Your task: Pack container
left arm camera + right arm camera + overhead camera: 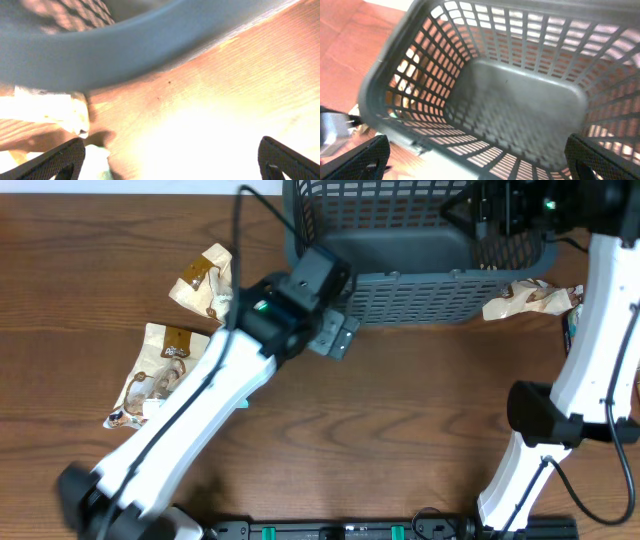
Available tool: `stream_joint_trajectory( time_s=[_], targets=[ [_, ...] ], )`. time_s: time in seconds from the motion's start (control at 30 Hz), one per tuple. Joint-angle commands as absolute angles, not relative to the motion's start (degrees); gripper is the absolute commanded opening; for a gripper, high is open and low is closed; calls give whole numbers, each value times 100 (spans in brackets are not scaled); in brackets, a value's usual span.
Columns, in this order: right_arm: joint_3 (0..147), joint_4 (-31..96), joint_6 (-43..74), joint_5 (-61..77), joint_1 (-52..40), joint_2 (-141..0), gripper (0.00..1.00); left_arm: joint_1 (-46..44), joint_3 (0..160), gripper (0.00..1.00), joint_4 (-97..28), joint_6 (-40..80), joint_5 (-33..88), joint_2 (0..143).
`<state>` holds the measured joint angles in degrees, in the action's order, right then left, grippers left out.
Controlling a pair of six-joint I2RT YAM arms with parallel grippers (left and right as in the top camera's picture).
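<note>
The container (pixel 420 290), a dark grey-blue lattice basket, stands at the table's far middle; the floor that shows holds nothing (pixel 520 105). My left gripper (pixel 335 335) is open and empty, high over the wood at the basket's front left corner; the left wrist view shows the basket's rim (pixel 125 50) and its spread fingers (pixel 170 167). My right gripper (pixel 472 215) is open and empty above the basket's right part, looking down into it (pixel 480 160). Snack packets lie on the table: two at the left (pixel 205 280) (pixel 155 370), one right of the basket (pixel 530 300).
A pale packet edge (pixel 50 107) lies by the basket's base in the left wrist view. The wooden table (pixel 400 420) spreads in front of the basket. The right arm's base (pixel 540 415) stands at the front right.
</note>
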<state>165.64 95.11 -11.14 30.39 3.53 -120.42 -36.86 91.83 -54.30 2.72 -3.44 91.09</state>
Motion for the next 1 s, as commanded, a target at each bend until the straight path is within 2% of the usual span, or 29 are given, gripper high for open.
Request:
stream_joint_trajectory(
  time_s=[0.0, 0.13, 0.33, 0.57, 0.77, 0.87, 0.97],
  targets=[
    [17015, 9695, -821, 2574, 462, -11493, 99, -3673, 9216, 99, -5655, 220, -414, 8158],
    [17010, 9730, -478, 1439, 711, -10798, 99, -3667, 9216, 99, -5929, 217, -609, 7225],
    [16704, 9732, 239, -325, 1212, -9946, 99, -3667, 9216, 99, -6163, 217, -2309, 6184],
    [15194, 9727, 274, -622, 1894, -9550, 99, -3667, 9216, 99, -6403, 215, -3581, 5723],
    [13657, 9408, 362, -617, 2536, -9581, 99, -3667, 9216, 99, -6982, 215, -3931, 5695],
    [13109, 9155, 991, -637, 2912, -9601, 99, -3667, 9216, 99, -7096, 217, -3927, 5695],
    [12654, 9052, 2211, -961, 3361, -9603, 99, -3667, 9216, 99, -7196, 222, -3924, 5697]
  ],
)
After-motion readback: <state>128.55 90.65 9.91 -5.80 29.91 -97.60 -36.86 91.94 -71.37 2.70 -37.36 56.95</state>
